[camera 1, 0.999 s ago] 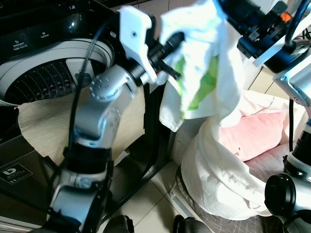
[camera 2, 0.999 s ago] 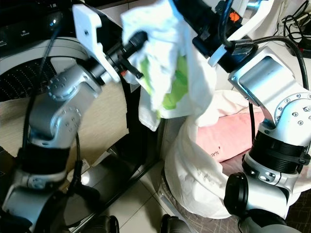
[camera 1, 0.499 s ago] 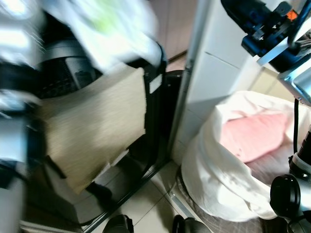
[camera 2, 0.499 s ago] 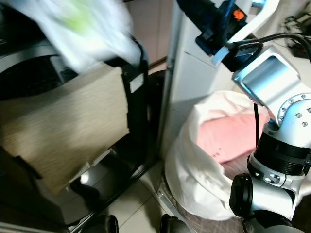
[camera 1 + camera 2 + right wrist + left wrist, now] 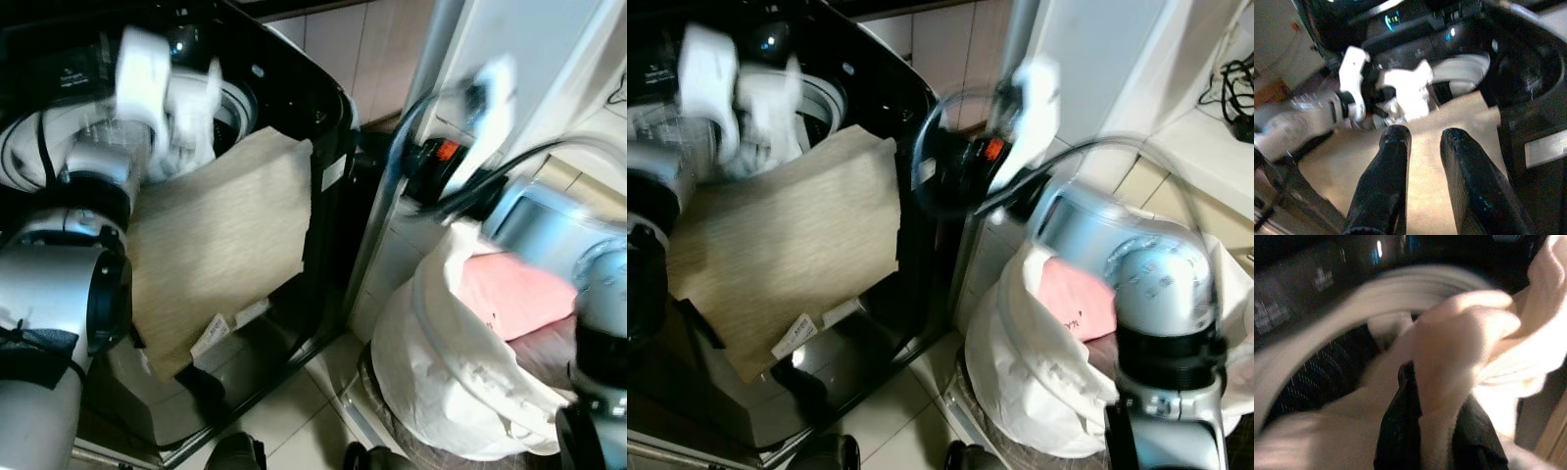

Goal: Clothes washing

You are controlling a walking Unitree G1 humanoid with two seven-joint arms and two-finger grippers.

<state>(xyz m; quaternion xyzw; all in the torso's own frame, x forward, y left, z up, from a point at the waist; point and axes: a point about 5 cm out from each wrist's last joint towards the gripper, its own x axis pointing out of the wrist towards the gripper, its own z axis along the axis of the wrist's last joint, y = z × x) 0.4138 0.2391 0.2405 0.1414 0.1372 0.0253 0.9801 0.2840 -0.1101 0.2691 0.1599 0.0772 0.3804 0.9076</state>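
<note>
The top-loading washer (image 5: 328,108) stands at the left with its lid up and its drum rim (image 5: 1312,338) showing. My left gripper (image 5: 1437,396) is over the drum opening, shut on a white garment (image 5: 1464,333) that wraps its fingers. My left arm (image 5: 69,284) reaches up to the drum from the lower left, blurred by motion. My right gripper (image 5: 1425,136) is open with nothing between its fingers and looks toward the washer front. My right arm (image 5: 549,225) is blurred above the white laundry bag (image 5: 441,372), which holds a pink garment (image 5: 514,294).
A beige cloth (image 5: 220,245) hangs over the washer's front edge. A white wall corner (image 5: 509,39) rises behind the bag. Tiled floor (image 5: 294,411) lies between washer and bag.
My left gripper has carried the white and green garment from above the bag over to the washer drum. My right gripper has let go of it and swung down. The camera has shifted.
</note>
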